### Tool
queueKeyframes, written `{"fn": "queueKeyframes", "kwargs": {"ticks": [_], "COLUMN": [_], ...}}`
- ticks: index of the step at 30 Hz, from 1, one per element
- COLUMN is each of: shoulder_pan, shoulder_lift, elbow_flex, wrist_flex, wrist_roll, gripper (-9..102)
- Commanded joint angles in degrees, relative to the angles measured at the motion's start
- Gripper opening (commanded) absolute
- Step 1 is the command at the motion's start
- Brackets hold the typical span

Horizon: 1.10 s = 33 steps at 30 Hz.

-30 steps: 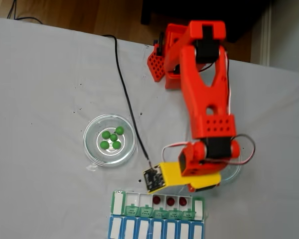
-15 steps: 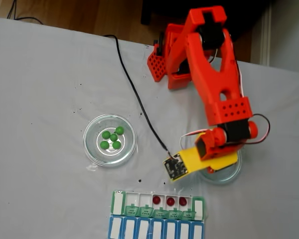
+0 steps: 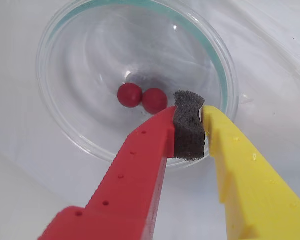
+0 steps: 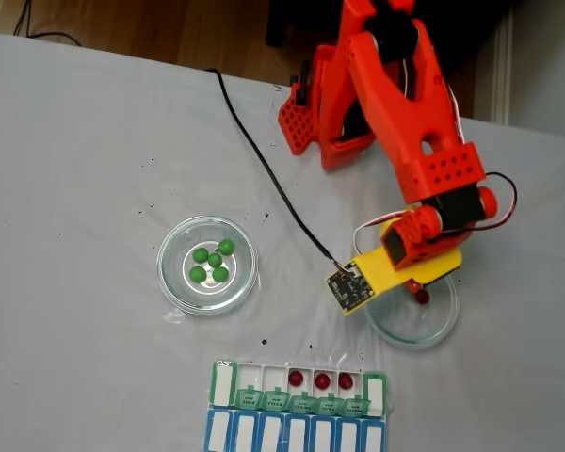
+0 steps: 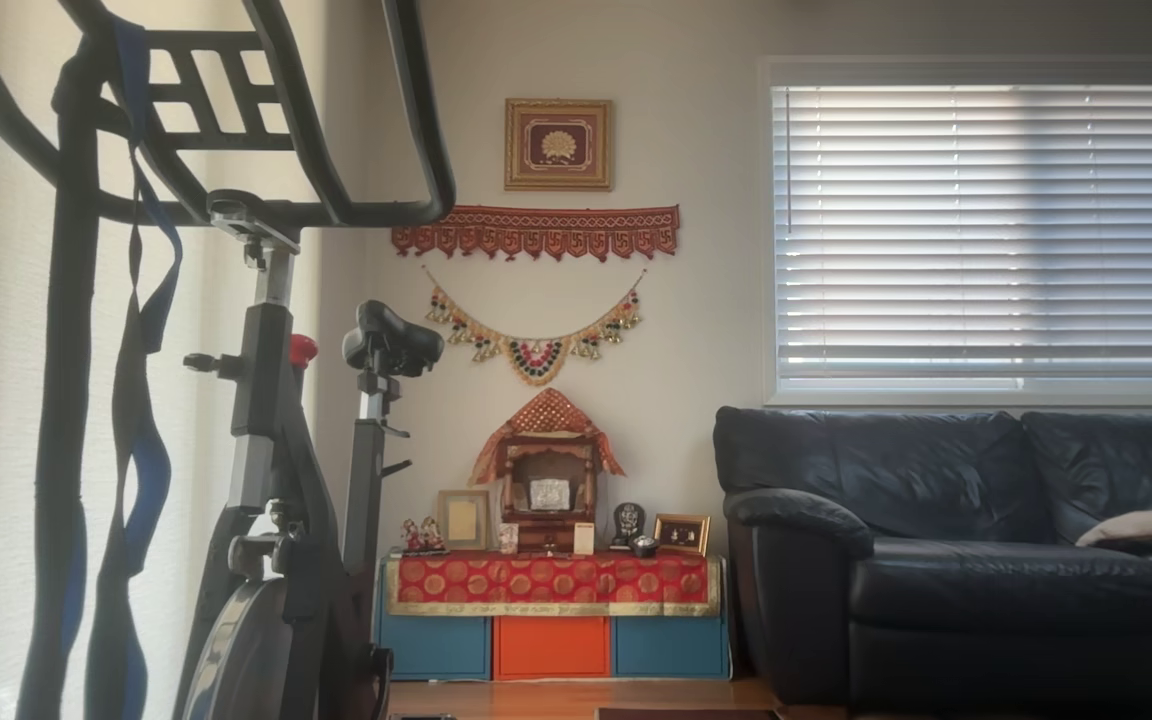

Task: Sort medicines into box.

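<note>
As seen in the fixed view, the box (image 4: 299, 388) runs left-right (lids open).

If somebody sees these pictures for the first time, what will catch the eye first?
The bright orange-red arm reaching over the grey table toward a glass dish, then, in the wrist view, its red and yellow jaws shut on a grey foam pad just above two dark red balls. Five green balls wait in another dish.
</note>
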Motion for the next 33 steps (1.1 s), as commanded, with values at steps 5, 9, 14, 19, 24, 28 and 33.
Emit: {"fn": "queueKeyframes", "kwargs": {"ticks": [5,9,14,19,24,28,33], "shoulder_pan": [-2.55,-3.43,-4.39,-5.27,-5.89,-6.5,-6.86], "shoulder_lift": [1.85,0.26,-2.81,-6.15,-6.77,-6.68,-7.65], "elbow_flex": [2.11,2.46,2.55,1.93,1.85,1.76,-0.62], "wrist_flex": [-2.37,-3.34,-5.1,-6.24,-6.68,-6.68,-6.15], "wrist_roll": [1.23,1.76,1.85,2.02,2.46,3.08,3.34], "gripper": [2,2,2,2,3,4,4]}}
